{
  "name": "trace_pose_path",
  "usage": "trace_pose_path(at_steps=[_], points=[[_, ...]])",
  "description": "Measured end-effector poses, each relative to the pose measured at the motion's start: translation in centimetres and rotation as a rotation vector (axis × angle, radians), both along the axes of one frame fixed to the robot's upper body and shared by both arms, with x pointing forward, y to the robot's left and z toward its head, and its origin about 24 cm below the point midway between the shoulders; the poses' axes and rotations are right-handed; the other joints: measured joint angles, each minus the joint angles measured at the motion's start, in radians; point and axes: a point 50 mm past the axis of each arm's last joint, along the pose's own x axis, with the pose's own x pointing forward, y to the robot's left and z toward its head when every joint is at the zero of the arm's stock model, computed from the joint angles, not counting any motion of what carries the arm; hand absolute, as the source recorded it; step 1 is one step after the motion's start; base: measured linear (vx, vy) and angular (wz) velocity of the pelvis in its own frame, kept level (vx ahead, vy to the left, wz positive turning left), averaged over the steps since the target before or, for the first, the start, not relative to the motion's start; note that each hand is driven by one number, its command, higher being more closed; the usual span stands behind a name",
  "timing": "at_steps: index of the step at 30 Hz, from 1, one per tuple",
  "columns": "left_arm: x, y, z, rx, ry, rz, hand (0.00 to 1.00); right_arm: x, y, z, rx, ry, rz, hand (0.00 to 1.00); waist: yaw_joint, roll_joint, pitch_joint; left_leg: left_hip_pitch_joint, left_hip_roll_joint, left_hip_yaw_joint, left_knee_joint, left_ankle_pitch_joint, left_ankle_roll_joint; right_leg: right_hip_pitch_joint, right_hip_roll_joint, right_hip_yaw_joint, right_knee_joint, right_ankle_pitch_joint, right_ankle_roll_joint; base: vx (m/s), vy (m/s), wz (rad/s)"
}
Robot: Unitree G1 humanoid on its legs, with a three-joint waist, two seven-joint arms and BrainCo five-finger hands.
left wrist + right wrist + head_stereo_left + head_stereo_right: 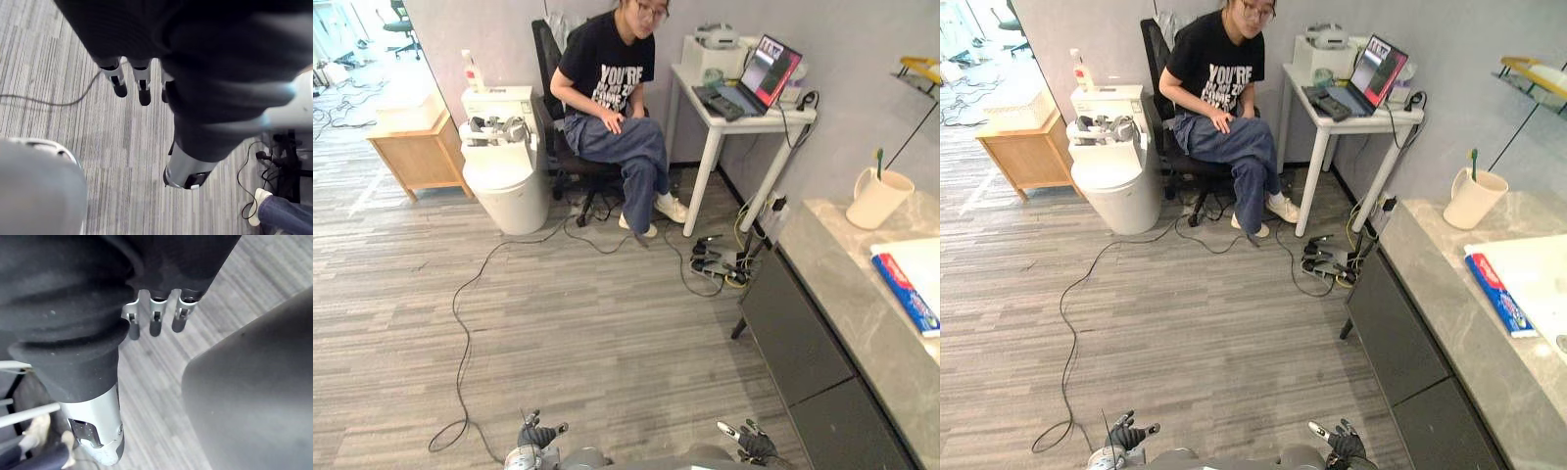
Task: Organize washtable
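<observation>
The washtable [847, 294] is a grey stone counter over dark cabinets along the right side. On it stand a cream cup [879, 198] holding a green toothbrush and a blue and red toothpaste box [906, 291] lying by the white basin [1538, 269]. My left hand [536, 435] and right hand [750, 442] hang low at the bottom edge, well short of the counter. In the wrist views the left hand's fingers [130, 82] and the right hand's fingers [155, 317] are straight over the floor and hold nothing.
A person [612, 93] sits on a black chair facing me. A white toilet [501, 157] and a wooden cabinet [411, 147] stand at the back left. A white desk [729, 113] carries a laptop. Cables [460, 323] and a power strip [720, 262] lie on the floor.
</observation>
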Motion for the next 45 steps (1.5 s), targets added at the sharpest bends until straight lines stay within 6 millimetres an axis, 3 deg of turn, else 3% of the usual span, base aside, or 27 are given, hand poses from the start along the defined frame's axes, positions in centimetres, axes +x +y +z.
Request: trace_pose_path(at_steps=[1,3,4,5,6,7,8,10,13,15,16,18,19,22,25,27,30,32,33,34,35,37,38,40,41,43,45], points=[[0.0,0.0,0.0,-0.002,0.0,0.003,0.0,0.0,0.0,0.0,0.001,0.001,0.001,0.0,0.0,0.0,-0.001,0.005,0.0,-0.001,0.006,-0.012,-0.007,0.001,0.0,0.01,-0.051,0.017,-0.008,0.27,-0.137,0.1],[-0.6,0.0,-0.1,-0.012,0.006,0.024,0.0,0.0,0.2,-0.1,0.008,0.011,0.009,0.0,0.0,-0.003,-0.011,0.016,0.009,-0.017,0.07,-0.073,-0.044,0.023,0.0,0.022,-0.139,0.127,-0.016,0.33,-0.202,0.09],[-0.9,-0.3,-0.2,-0.019,0.005,0.041,0.0,0.0,0.0,-0.1,0.004,0.013,0.013,0.0,0.0,0.01,-0.022,0.014,0.034,-0.023,0.104,-0.086,-0.062,0.034,0.016,0.006,-0.131,0.12,-0.021,0.36,-0.227,0.26],[-1.1,-0.3,-0.1,-0.014,-0.015,0.066,0.0,-0.1,-0.9,0.0,-0.02,0.025,0.023,0.0,0.005,0.033,-0.029,-0.042,0.072,-0.052,0.257,-0.092,-0.075,0.057,0.042,-0.013,-0.141,0.086,-0.034,0.34,-0.227,0.3],[-1.0,-0.2,0.2,-0.007,-0.046,0.091,0.0,-0.2,-1.1,0.0,-0.023,0.032,0.028,0.0,0.008,0.049,-0.026,-0.145,0.115,-0.099,0.476,-0.052,-0.095,0.075,0.066,-0.033,-0.134,0.061,-0.048,0.32,-0.218,0.29],[-1.0,0.0,0.2,-0.003,-0.051,0.096,0.0,-0.3,-1.3,0.0,-0.027,0.032,0.02,0.0,0.013,0.06,-0.023,-0.189,0.134,-0.127,0.577,-0.014,-0.096,0.09,0.081,-0.036,-0.133,0.046,-0.056,0.29,-0.187,-0.02],[-1.3,0.5,0.4,0.016,-0.051,0.103,0.0,-0.4,-1.6,0.0,-0.03,0.035,0.011,0.0,0.039,0.076,-0.019,-0.249,0.166,-0.157,0.718,0.015,-0.093,0.123,0.106,-0.03,-0.129,0.019,-0.071,0.28,-0.12,-0.25],[-3.6,1.6,0.2,0.055,0.014,0.079,0.0,-0.6,-1.4,-0.1,-0.02,0.041,0.002,0.0,0.039,0.063,-0.019,-0.287,0.179,-0.157,0.782,0.01,-0.098,0.176,0.113,-0.013,-0.131,-0.026,-0.068,0.31,-0.098,-0.33],[-6.7,1.1,-0.3,0.056,0.119,0.073,0.0,-0.7,-1.2,-0.2,-0.028,0.053,-0.003,0.0,0.05,0.054,-0.02,-0.332,0.179,-0.147,0.688,0.01,-0.099,0.217,0.112,0.015,-0.163,-0.035,-0.067,0.32,0.03,-0.3],[-7.6,0.9,-0.5,0.052,0.15,0.06,0.0,-0.8,-1.1,-0.3,-0.027,0.058,-0.003,0.0,0.066,0.045,-0.015,-0.342,0.174,-0.139,0.551,0.004,-0.107,0.251,0.099,0.033,-0.2,-0.034,-0.061,0.38,0.191,-0.21],[-7.8,0.8,-0.6,0.05,0.163,0.039,0.0,-0.9,-0.9,-0.4,-0.022,0.066,0.002,0.0,0.064,0.033,-0.012,-0.339,0.164,-0.135,0.424,0.004,-0.115,0.267,0.08,0.037,-0.216,-0.035,-0.048,0.32,0.236,-0.11],[-7.9,1.2,-0.5,0.066,0.173,-0.001,0.0,-1.0,-0.5,-0.5,-0.016,0.075,0.024,0.0,0.065,0.025,-0.014,-0.296,0.138,-0.122,0.185,0.076,-0.133,0.281,0.053,0.066,-0.217,-0.062,0.006,0.31,0.275,-0.15],[-8.0,1.7,-0.5,0.076,0.182,-0.018,0.0,-1.1,0.0,-0.6,-0.006,0.08,0.03,0.0,0.062,0.005,-0.021,-0.287,0.12,-0.108,0.172,0.073,-0.126,0.281,0.034,0.074,-0.226,-0.055,0.015,0.2,0.192,-0.12],[-7.7,2.4,-0.4,0.101,0.182,-0.048,0.0,-1.3,1.1,-0.7,0.019,0.085,0.061,0.0,0.061,-0.019,-0.031,-0.277,0.085,-0.075,0.189,0.015,-0.091,0.301,-0.007,0.111,-0.251,-0.036,0.034,0.27,0.26,-0.21],[-7.7,2.5,-0.4,0.107,0.19,-0.074,0.0,-1.7,0.9,-0.7,0.024,0.081,0.038,0.0,0.063,-0.019,-0.031,-0.198,0.059,-0.024,0.157,-0.035,-0.072,0.216,-0.034,0.149,-0.009,0.002,0.051,0.17,0.231,-0.39],[-7.4,2.8,-0.3,0.124,0.189,-0.089,0.0,-1.4,0.3,-0.5,0.015,0.046,0.007,0.0,0.055,-0.023,-0.029,-0.122,0.047,-0.007,0.132,-0.059,-0.068,0.046,-0.04,0.155,0.34,0.059,0.072,0.15,0.133,-0.19],[-7.0,2.8,-0.3,0.134,0.179,-0.081,0.0,-1.3,0.2,-0.4,0.021,0.03,-0.007,0.0,0.056,-0.024,-0.028,-0.03,0.04,0.011,0.06,-0.064,-0.068,-0.041,-0.061,0.042,0.427,0.033,0.047,0.18,0.021,-0.04],[-7.1,2.9,-0.3,0.133,0.18,-0.068,0.0,-1.2,0.1,-0.3,0.017,0.026,-0.006,0.0,0.051,-0.024,-0.028,0.01,0.039,0.012,0.027,-0.064,-0.067,-0.049,-0.094,-0.073,0.317,0.005,0.028,0.23,-0.075,0.1],[-7.1,2.9,-0.3,0.136,0.179,-0.056,0.0,-1.2,0.0,-0.4,0.014,0.029,-0.001,0.0,0.05,-0.025,-0.028,0.027,0.039,0.017,0.014,-0.064,-0.08,-0.027,-0.121,-0.169,0.178,0.006,0.019,0.26,-0.131,-0.03],[-7.2,3.0,-0.3,0.138,0.178,-0.024,0.0,-1.3,0.1,-0.4,0.017,0.033,-0.002,0.0,0.05,-0.027,-0.029,0.037,0.039,0.026,0.013,-0.077,-0.099,-0.009,-0.12,-0.21,0.029,0.039,-0.015,0.28,-0.149,-0.14],[-7.2,3.1,-0.3,0.143,0.178,-0.005,0.0,-1.2,0.2,-0.4,0.018,0.034,0.001,0.0,0.045,-0.032,-0.031,0.046,0.039,0.038,0.014,-0.087,-0.113,-0.002,-0.115,-0.219,-0.031,0.075,-0.028,0.33,-0.192,-0.32],[-6.7,2.4,-0.5,0.084,0.159,0.083,0.0,-0.7,-0.5,-0.1,-0.012,0.014,0.04,0.0,0.026,0.01,-0.04,0.026,0.112,0.062,0.163,-0.106,-0.155,0.031,-0.04,-0.219,-0.075,0.048,-0.043,0.41,-0.188,-0.5],[-5.8,1.7,-0.5,0.028,0.119,0.117,0.0,-0.5,-0.7,0.0,-0.028,0.017,0.069,0.0,0.038,0.027,-0.034,-0.044,0.175,0.058,0.366,-0.076,-0.151,0.059,0.003,-0.197,-0.094,0.038,-0.058,0.37,-0.162,-0.73],[-6.4,1.3,-0.6,-0.017,0.105,0.203,0.0,-0.1,-1.0,0.1,-0.046,0.014,0.078,0.0,0.038,0.05,-0.023,-0.135,0.22,-0.009,0.593,-0.056,-0.099,0.107,0.074,-0.132,-0.134,0.027,-0.084,0.37,-0.13,-1.33],[-7.1,0.7,-0.8,-0.049,0.115,0.234,0.0,0.1,-1.1,0.1,-0.06,0.023,0.087,0.0,0.039,0.054,-0.025,-0.163,0.183,-0.068,0.608,-0.071,-0.084,0.13,0.111,-0.06,-0.156,0.028,-0.09,0.43,-0.054,-1.88],[-8.0,0.5,-0.8,-0.063,0.128,0.264,0.0,-0.4,-1.1,-0.1,-0.063,0.05,0.102,0.0,0.074,0.053,-0.024,-0.171,0.11,-0.191,0.448,-0.102,-0.112,0.147,0.166,0.059,-0.197,0.043,-0.092,0.35,0.03,-2.07],[-7.9,0.6,-0.8,-0.067,0.124,0.276,0.0,-0.5,-1.0,-0.2,-0.061,0.055,0.106,0.0,0.076,0.05,-0.026,-0.15,0.105,-0.234,0.327,-0.136,-0.082,0.151,0.219,0.151,-0.204,0.046,-0.086,0.24,0.085,-1.68]])
